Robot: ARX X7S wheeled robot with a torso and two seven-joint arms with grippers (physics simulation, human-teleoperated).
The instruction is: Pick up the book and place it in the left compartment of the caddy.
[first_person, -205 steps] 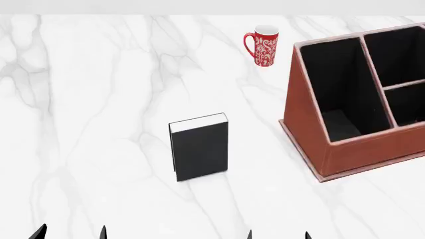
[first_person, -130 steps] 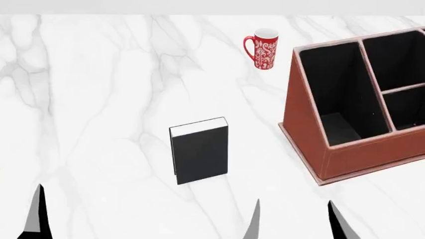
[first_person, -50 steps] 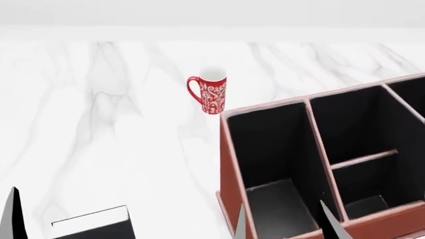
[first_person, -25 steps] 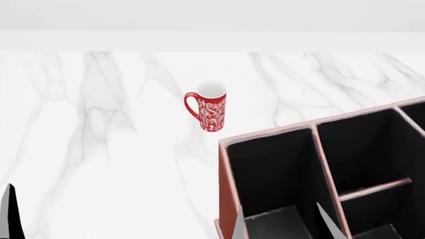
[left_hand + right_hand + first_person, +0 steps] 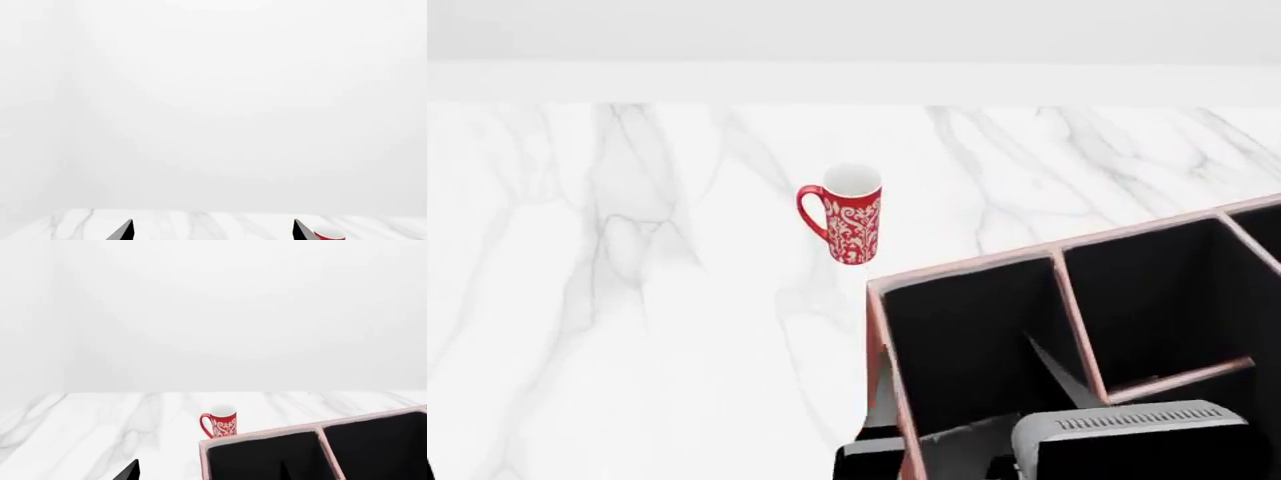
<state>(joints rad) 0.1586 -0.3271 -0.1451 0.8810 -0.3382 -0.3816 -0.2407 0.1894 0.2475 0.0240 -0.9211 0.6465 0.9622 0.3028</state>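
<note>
Now right gripper (image 5: pixel 961 455) above caddy (image 5: pixel 1054 262); book apparently unseen.

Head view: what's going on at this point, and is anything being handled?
Nothing is held. The right gripper is open and empty, with the arm up at the near edge of the caddy, in front of its left compartment. The left gripper is open too, facing out over the marble table. The book shows in no view. A red mug stands just beyond the caddy.
</note>
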